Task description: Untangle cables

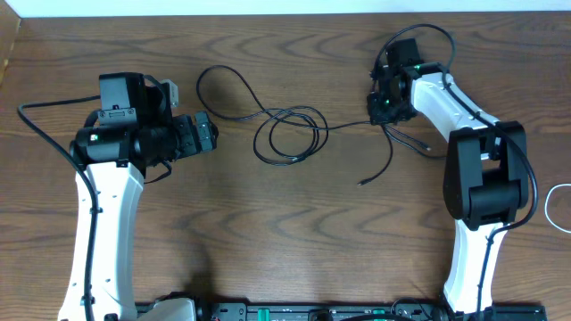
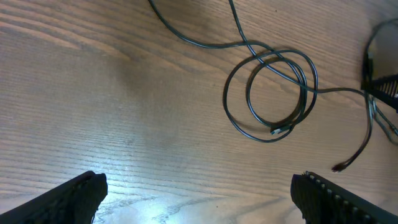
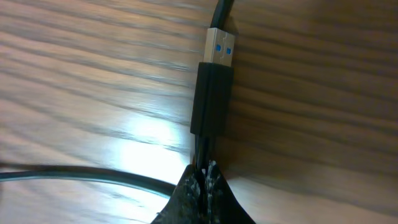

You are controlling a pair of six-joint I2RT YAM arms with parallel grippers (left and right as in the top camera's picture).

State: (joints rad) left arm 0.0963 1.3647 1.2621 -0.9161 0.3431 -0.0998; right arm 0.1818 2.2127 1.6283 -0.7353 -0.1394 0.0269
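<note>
The black cable lies in loose loops at the table's middle, one tail curving to the back left and a small plug end to the front. It also shows in the left wrist view, ahead of the fingers. My right gripper is shut on the black cable just behind its USB plug, low over the table. My left gripper is open and empty, left of the loops, its fingers wide apart. The white cable shows only as an arc at the right edge.
The wooden table runs to a white back edge. The right arm's base column stands front right of the loops. The left arm's body is at the left.
</note>
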